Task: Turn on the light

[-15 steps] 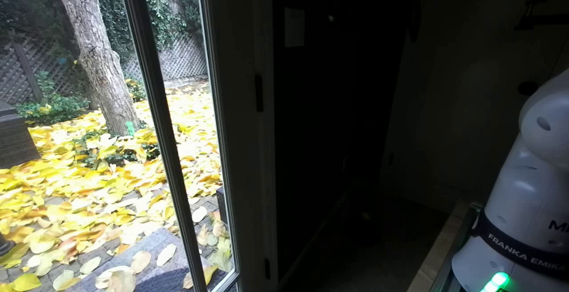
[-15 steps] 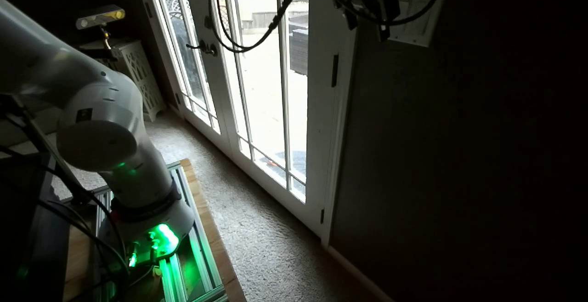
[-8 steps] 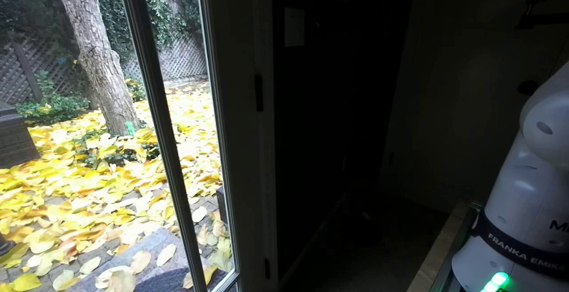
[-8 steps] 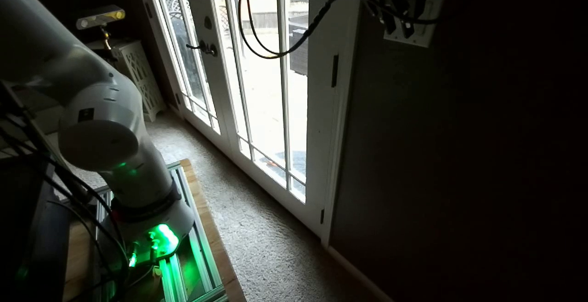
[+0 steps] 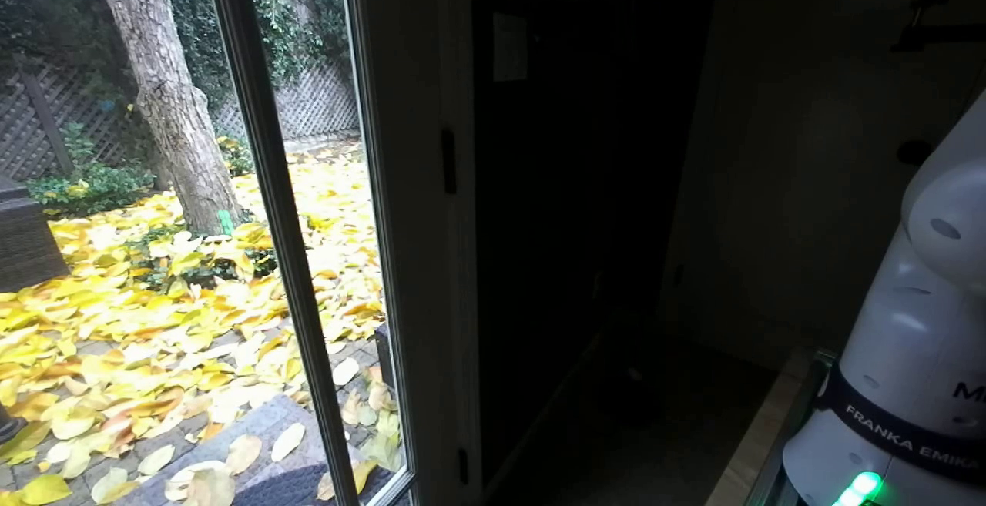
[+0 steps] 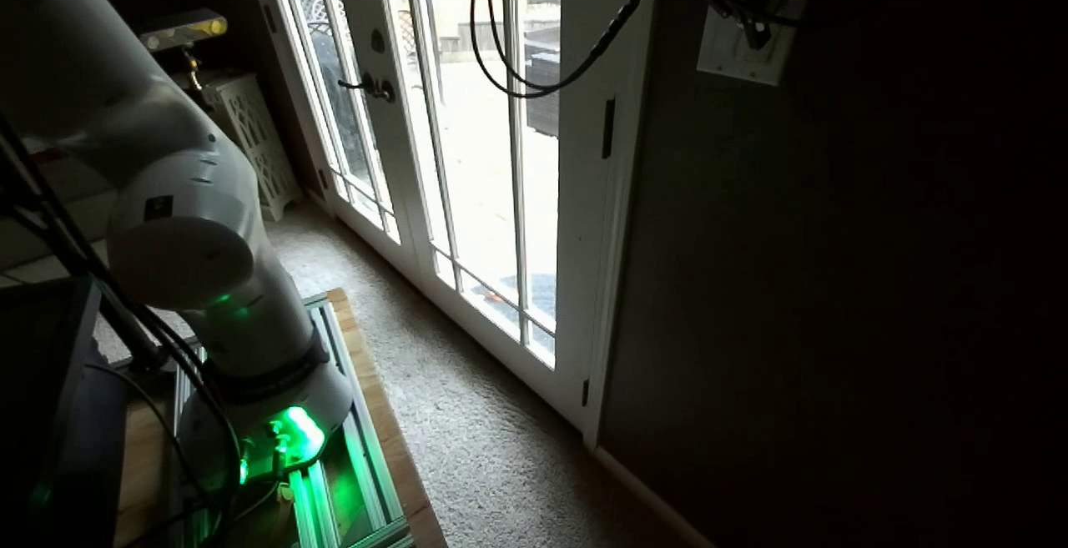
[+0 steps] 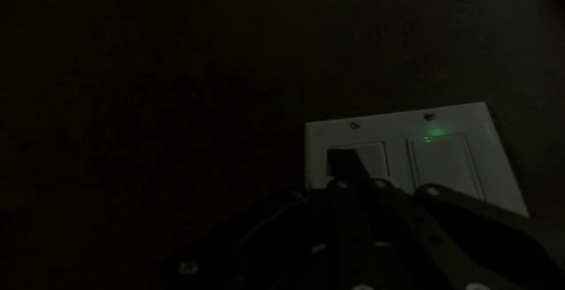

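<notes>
A pale two-switch wall plate (image 7: 397,124) shows in the wrist view, right of the middle, and in both exterior views. Its left rocker switch (image 7: 374,157) is partly covered by my gripper (image 7: 343,151), whose fingers are shut together with nothing between them. The right rocker switch (image 7: 443,162) has a small green glow at its top edge. In an exterior view my gripper (image 6: 758,37) is in front of the plate (image 6: 734,68). Whether the fingertips touch the switch I cannot tell. The light itself is out of view; the room is dark.
Glass-paned doors (image 6: 538,348) stand left of the plate in an exterior view, with a door handle (image 6: 367,87). A black cable (image 6: 613,31) hangs in a loop from the arm. The arm's base (image 6: 275,414) is mounted on a wooden-edged stand.
My gripper has moved right across to the front of the switch plate in an exterior view. Its fingers have gone from open to shut. The cable loop has swung along with it.
</notes>
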`<state>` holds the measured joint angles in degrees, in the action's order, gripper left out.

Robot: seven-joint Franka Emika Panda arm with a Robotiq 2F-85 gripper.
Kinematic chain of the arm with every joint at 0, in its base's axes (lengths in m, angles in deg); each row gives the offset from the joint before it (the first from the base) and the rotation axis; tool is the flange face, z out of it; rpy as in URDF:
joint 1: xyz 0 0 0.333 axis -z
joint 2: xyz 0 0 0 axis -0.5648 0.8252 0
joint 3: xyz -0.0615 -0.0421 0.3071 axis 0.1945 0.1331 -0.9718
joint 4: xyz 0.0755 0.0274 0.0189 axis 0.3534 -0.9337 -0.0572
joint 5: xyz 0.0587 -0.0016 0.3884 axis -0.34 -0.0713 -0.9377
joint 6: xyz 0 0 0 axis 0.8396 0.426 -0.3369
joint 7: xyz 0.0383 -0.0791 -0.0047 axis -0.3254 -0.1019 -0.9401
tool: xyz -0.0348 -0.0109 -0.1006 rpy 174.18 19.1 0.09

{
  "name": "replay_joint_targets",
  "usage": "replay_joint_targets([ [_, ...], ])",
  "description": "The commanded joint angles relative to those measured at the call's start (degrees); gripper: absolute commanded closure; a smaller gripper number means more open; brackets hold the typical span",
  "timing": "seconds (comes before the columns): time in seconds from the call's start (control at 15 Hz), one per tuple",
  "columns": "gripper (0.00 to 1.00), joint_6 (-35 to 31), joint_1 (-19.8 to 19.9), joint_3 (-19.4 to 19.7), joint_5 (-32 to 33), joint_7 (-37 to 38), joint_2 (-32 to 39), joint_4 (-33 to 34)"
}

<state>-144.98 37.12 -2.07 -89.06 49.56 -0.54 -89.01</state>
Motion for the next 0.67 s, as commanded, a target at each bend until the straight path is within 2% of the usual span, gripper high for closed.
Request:
replay_joint_targets([
  [0.0,0.97,-0.7,-0.1,-0.5,-2.3,0.0,1.9,3.2],
  [0.6,0.97,-0.8,-1.6,-0.2,-9.4,-1.6,2.2,3.6],
])
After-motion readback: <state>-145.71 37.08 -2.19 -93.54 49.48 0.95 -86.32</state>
